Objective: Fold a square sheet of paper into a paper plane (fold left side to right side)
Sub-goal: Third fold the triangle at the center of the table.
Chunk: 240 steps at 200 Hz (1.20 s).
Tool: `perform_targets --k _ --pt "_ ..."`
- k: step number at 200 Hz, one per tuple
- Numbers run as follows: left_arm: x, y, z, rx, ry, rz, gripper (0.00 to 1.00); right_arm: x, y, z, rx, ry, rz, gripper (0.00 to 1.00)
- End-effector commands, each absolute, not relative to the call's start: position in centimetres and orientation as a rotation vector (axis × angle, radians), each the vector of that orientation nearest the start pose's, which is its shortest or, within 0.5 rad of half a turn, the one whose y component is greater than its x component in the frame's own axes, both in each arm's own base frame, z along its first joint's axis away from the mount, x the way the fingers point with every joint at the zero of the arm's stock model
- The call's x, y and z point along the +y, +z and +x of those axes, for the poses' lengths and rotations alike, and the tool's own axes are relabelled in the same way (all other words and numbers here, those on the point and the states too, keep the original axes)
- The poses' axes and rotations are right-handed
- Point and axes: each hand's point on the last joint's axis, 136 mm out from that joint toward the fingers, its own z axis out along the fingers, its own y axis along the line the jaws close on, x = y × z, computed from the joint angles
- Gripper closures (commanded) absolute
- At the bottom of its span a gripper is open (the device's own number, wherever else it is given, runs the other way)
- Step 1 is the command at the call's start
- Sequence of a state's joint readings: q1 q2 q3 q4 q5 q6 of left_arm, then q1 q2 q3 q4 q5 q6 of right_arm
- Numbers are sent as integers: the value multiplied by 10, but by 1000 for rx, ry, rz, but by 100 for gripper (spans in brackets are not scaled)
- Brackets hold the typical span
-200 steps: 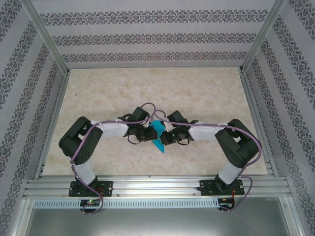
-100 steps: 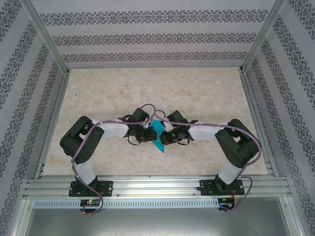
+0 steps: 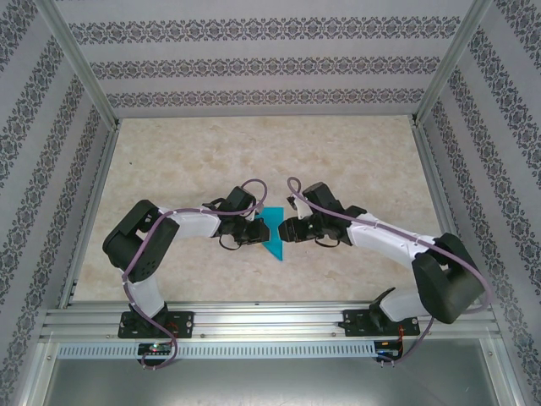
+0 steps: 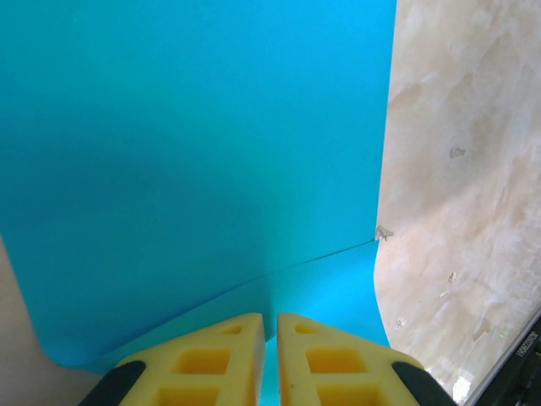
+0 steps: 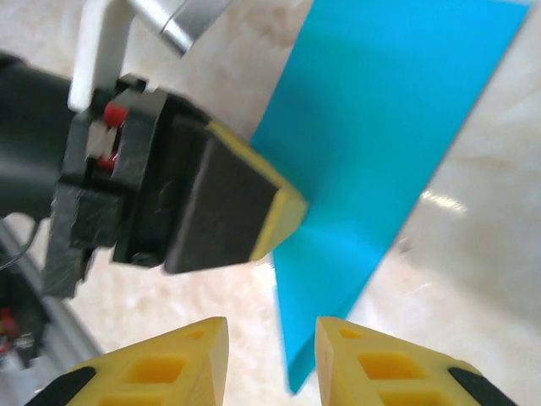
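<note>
Top external view showed my left hand (image 3: pixel 256 230) midway between the side edges of the worktop (image 3: pixel 355 161), toward its near edge, fingers pinched together on the teal sheet of paper (image 3: pixel 272 240). That sheet was already a narrow, creased shape pointing at the near edge, so I judged the left-to-right fold made. My right hand (image 3: pixel 286 230), just beside the sheet, stood apart and gripped nothing. Sharpening the crease and the later folds remained.

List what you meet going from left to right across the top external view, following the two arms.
left arm's elbow → left gripper → teal paper → right gripper → right arm's elbow
</note>
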<state>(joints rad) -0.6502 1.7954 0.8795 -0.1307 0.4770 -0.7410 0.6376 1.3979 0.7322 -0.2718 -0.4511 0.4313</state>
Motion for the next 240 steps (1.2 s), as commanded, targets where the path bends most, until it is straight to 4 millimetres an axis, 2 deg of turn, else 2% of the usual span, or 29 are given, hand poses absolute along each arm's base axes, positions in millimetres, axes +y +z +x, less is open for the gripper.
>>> perform_targets --k 1,60,240 --pt "-279 -15 248 2958 -862 43 84 281 83 202 2655 1211 -405 68" --pt "-280 -12 249 2952 -861 46 85 302 63 206 2709 1247 -415 73" --pt "-281 -12 252 2953 -849 62 85 278 11 189 2958 1007 -363 78"
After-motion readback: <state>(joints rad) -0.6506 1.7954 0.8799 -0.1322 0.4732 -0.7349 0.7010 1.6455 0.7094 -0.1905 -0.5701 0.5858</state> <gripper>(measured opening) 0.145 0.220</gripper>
